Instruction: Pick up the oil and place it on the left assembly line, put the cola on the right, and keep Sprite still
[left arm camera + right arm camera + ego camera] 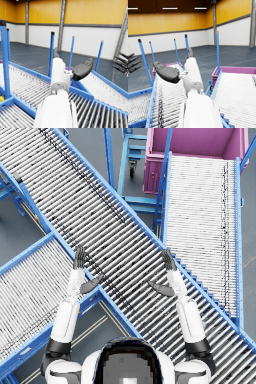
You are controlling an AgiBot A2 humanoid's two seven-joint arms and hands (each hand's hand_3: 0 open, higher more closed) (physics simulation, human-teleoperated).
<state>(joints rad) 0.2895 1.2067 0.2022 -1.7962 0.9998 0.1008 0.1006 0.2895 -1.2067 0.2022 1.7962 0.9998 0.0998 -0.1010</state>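
Left hand (79, 268) hovers at the left edge of the central roller conveyor (115, 228) and right hand (171, 271) at its right edge. Both have fingers straight, held together, thumb apart, holding nothing. Position of oil, cola and Sprite cannot be told.

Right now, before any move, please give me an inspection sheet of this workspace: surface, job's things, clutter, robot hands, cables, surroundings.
Surface: middle line of rollers runs diagonally between the left line and the right line.
Job's things: nothing seen.
Clutter: nothing seen.
Robot hands: left robot hand and right robot hand are open, hold nothing, and are above the middle line.
Cables: nothing seen.
Surroundings: pink bin at the right line's far end; grey floor; yellow and white walls.
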